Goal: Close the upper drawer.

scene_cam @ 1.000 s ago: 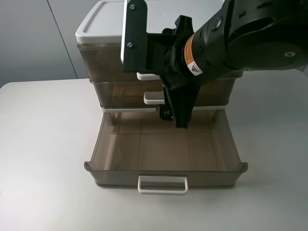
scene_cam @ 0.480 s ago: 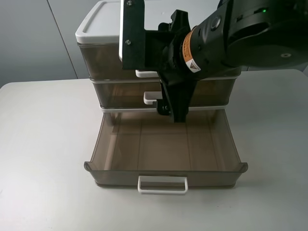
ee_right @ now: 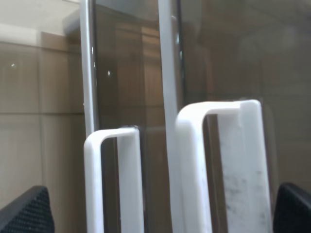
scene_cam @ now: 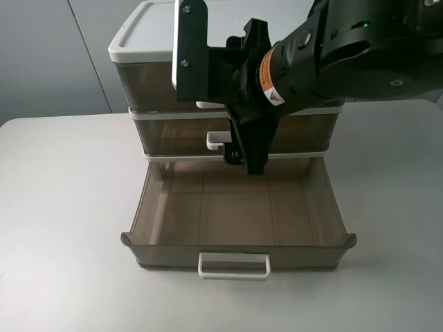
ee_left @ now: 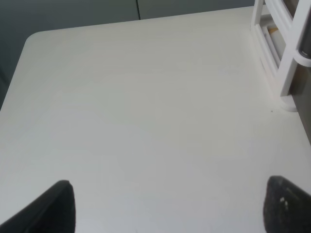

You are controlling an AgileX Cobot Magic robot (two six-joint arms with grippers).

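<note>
The upper drawer (scene_cam: 149,86) sits under the white lid (scene_cam: 149,31), its front about level with the lid's edge. Its wide, scuffed white handle (ee_right: 235,170) fills the right wrist view close up and peeks out from behind the arm (scene_cam: 208,106). My right gripper (scene_cam: 250,164) hangs in front of the drawer fronts, fingers pointing down. It is open (ee_right: 160,221), with both handles between its fingertips (ee_right: 24,213), and holds nothing. My left gripper (ee_left: 170,208) is open and empty over bare table, out of the exterior view.
The middle drawer (scene_cam: 173,135) with its smaller handle (ee_right: 112,179) is closed. The lowest drawer (scene_cam: 235,207) is pulled far out toward the front, empty, with its handle (scene_cam: 234,265) at the front. The cabinet's white frame (ee_left: 286,58) shows in the left wrist view.
My right arm has shifted a little left and closer to the cabinet. The upper drawer's handle has moved slightly back. The lowest drawer has not moved.
</note>
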